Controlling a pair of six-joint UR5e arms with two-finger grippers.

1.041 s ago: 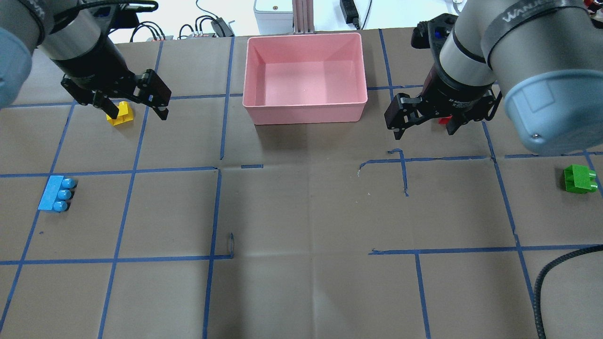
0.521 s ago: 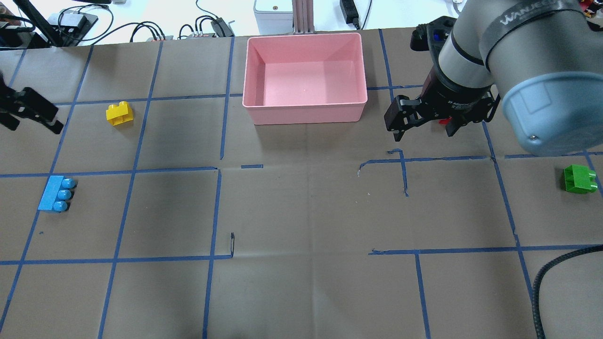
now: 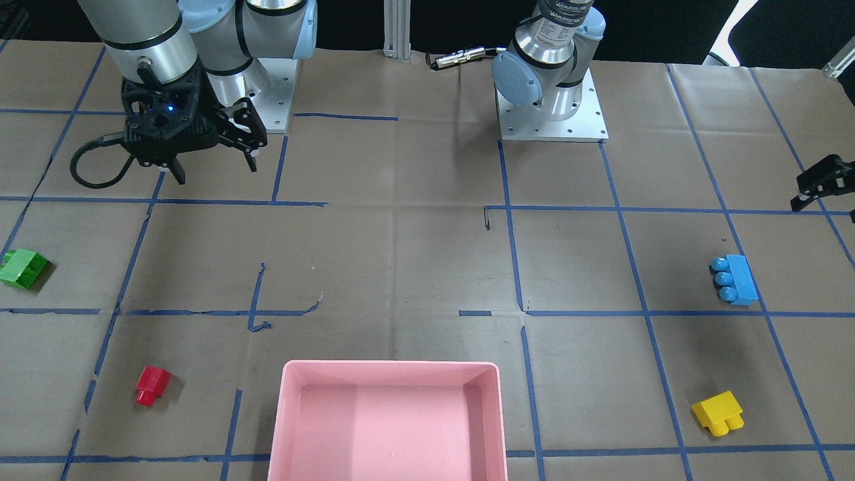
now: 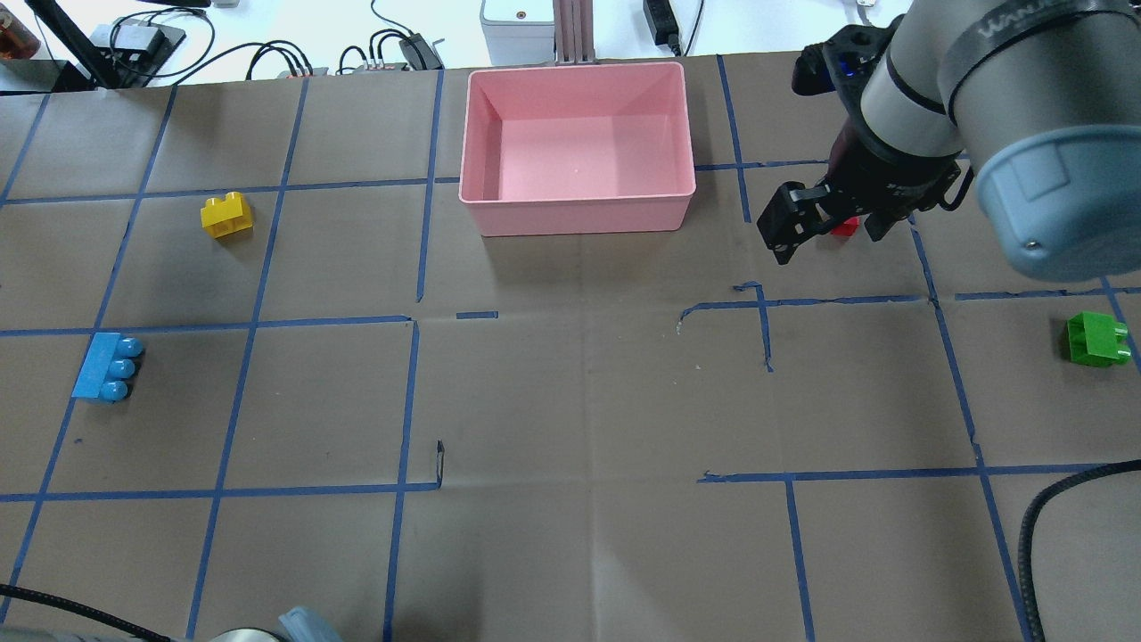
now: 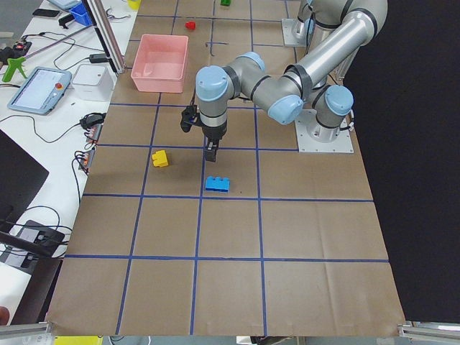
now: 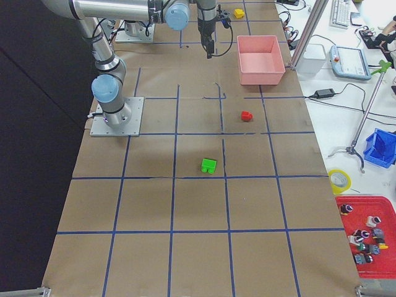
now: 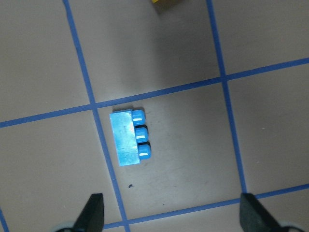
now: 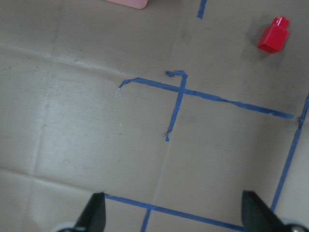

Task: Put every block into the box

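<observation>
The pink box (image 4: 577,214) stands empty at the far middle of the table. The yellow brick (image 4: 226,215) and the light-blue brick (image 4: 107,366) lie on the left, the green brick (image 4: 1096,338) at the far right. The tiny red brick (image 4: 845,227) lies right of the box, partly behind my right gripper (image 4: 831,236), which hangs open and empty high above it. The right wrist view shows the red brick (image 8: 273,35) at top right. My left gripper (image 3: 821,184) is open and empty above the light-blue brick (image 7: 129,137), outside the overhead view.
Blue tape lines grid the brown paper table cover (image 4: 570,401). Cables and a grey unit (image 4: 517,22) lie beyond the far edge. A black cable (image 4: 1034,535) runs along the near right. The arm bases (image 3: 551,100) stand at the robot's side.
My left arm has swung away from the yellow brick, leftward out of the overhead view. My right gripper has shifted slightly right, staying open over the red brick. No brick has moved.
</observation>
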